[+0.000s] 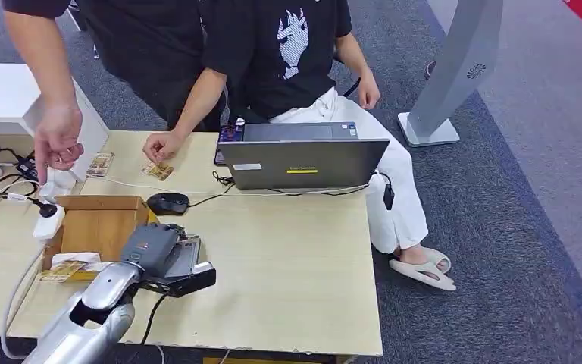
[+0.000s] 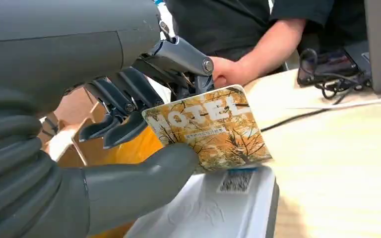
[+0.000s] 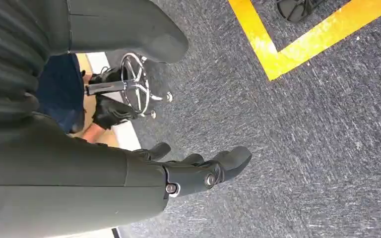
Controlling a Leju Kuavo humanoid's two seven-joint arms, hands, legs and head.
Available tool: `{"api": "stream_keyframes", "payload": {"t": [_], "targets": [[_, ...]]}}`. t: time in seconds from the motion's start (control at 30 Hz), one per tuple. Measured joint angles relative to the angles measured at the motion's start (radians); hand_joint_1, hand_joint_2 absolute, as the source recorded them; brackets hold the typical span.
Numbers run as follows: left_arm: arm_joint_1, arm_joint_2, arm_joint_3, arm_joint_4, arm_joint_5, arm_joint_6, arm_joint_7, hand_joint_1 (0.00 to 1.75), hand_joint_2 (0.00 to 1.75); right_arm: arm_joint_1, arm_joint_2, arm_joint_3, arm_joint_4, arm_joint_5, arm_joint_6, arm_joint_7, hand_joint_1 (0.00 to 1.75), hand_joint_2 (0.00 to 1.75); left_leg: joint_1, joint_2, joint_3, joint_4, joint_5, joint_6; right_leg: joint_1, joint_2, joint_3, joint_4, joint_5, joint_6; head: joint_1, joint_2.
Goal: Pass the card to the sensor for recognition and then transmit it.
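The left robot hand (image 2: 144, 129) pinched a card (image 2: 211, 129) between thumb and fingers, just above the sensor (image 2: 213, 208) near the desk's (image 1: 295, 258) front left edge. To scan well, it should probably lower the card flat over the sensor. The right robot hand (image 3: 198, 171) hung empty, fingers loosely apart, above the floor.

The head view is looking forward and down from high over the desk (image 1: 288, 258). The left wrist view is sitting close behind the left robot hand (image 2: 129, 124), sharing that desk and its laptop (image 1: 303, 161). The right wrist view is facing the carpet (image 3: 317, 148).
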Motion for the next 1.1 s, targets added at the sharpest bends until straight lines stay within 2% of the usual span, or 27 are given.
{"api": "stream_keyframes", "payload": {"t": [0.83, 1.1], "targets": [[0.001, -0.006, -0.013, 0.042, 0.001, -0.002, 0.000, 1.75, 1.75, 0.000, 0.000, -0.001, 0.000, 0.012, 0.002, 0.000, 0.00, 1.75, 0.000, 0.000, 0.000, 0.000, 0.000, 0.000, 0.000, 0.000, 0.000, 0.000, 0.000, 0.000, 0.000, 0.000], [-0.004, -0.026, -0.027, 0.086, 0.013, 0.036, 0.000, 1.75, 1.75, 0.000, 0.000, -0.013, 0.000, 0.026, 0.003, 0.000, 0.00, 1.75, 0.000, -0.001, 0.002, 0.000, 0.000, 0.000, 0.000, -0.001, 0.002, 0.000, 0.000, 0.000, 0.000, 0.000]]}}
